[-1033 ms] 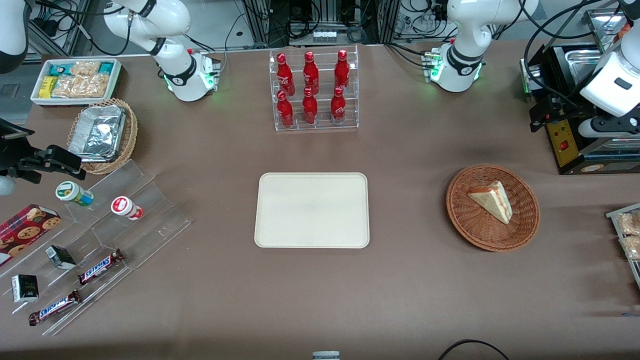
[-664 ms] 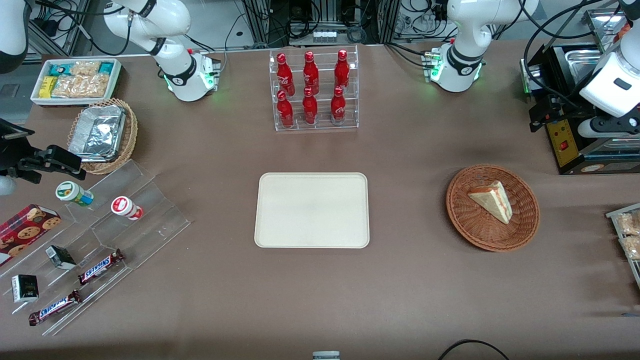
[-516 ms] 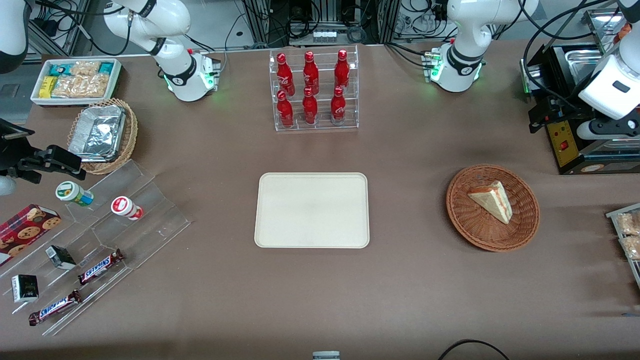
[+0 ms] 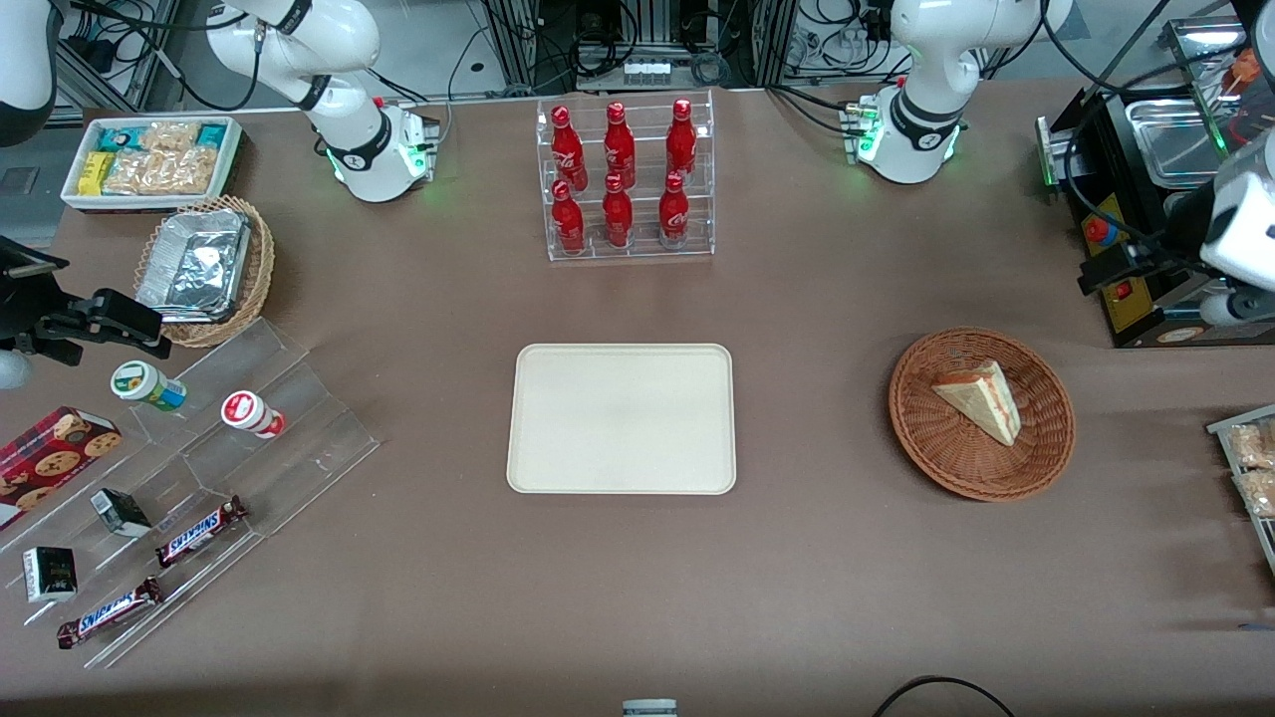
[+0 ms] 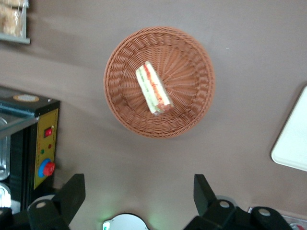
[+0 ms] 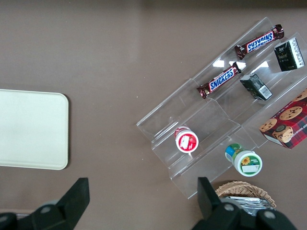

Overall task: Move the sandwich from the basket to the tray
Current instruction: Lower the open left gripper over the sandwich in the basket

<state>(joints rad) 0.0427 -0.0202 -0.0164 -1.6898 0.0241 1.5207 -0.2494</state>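
The sandwich (image 4: 981, 398) (image 5: 152, 87), a pale wedge with red and green filling, lies in the round reddish-brown basket (image 4: 934, 450) (image 5: 192, 67). The cream tray (image 4: 622, 418) (image 5: 292, 139) lies bare mid-table, toward the parked arm's end from the basket. My left gripper (image 5: 138, 191) hangs high above the table beside the basket, open wide with nothing between its fingers (image 5: 72, 191). In the front view its wrist (image 4: 1240, 234) sits over the black machine at the working arm's end of the table, farther from the front camera than the basket.
A black machine with a red button (image 4: 1121, 254) (image 5: 43, 151) stands next to the basket. A tray of snack packets (image 4: 1250, 463) lies at the working arm's table edge. A clear rack of red bottles (image 4: 628, 179) stands farther back than the tray.
The left arm's wrist has moved nearer to the front camera and outward over the black machine. Sandwich, basket and tray have not moved.
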